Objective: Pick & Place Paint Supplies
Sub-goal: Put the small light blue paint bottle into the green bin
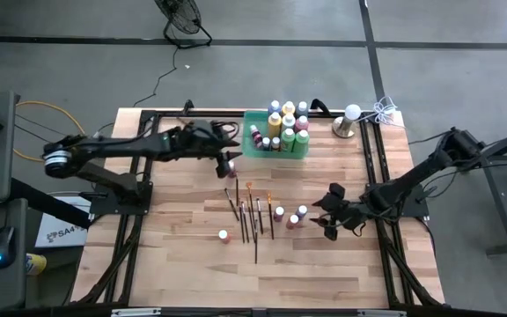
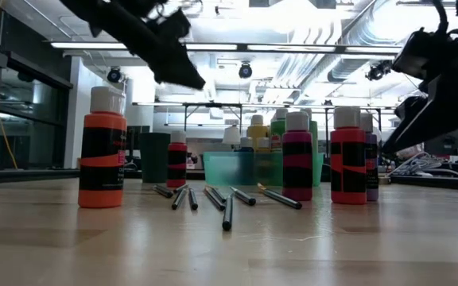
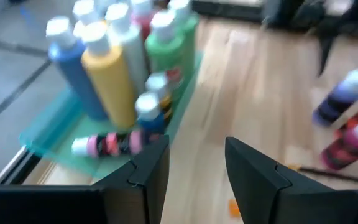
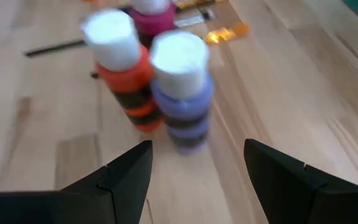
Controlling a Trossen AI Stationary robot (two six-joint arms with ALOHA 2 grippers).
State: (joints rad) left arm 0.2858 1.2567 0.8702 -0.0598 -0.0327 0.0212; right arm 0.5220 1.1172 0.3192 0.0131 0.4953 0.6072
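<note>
Pale wood makes up the table (image 1: 174, 264), which is framed by dark rails. The left arm is stretched across the far half of it, and the right arm is bent in from the right edge.

A translucent green tray (image 1: 252, 132) is set near the far edge. It is packed with upright paint bottles (image 1: 288, 121), yellow, green, blue and others, and one pink bottle (image 3: 107, 144) is seen lying on its side in the tray in the left wrist view. A silver cup (image 1: 346, 125) stands just right of the tray.

The left claw (image 1: 229, 161) is placed just beside the tray's near left corner; its fingers (image 3: 143, 174) are seen parted with nothing between them.

The right claw (image 1: 331, 220) is held low over the table near the right rail. Its fingers (image 4: 129, 171) are spread wide and empty, and are pointed at a purple bottle (image 4: 182, 102) and a red bottle (image 4: 126, 71) standing together just ahead of it.

A magenta bottle (image 1: 279, 214) stands to the left of that pair, and an orange bottle (image 1: 224, 236) stands alone farther left.

Several thin paintbrushes (image 1: 255, 220) are laid side by side on the table between the orange bottle and the magenta one.
</note>
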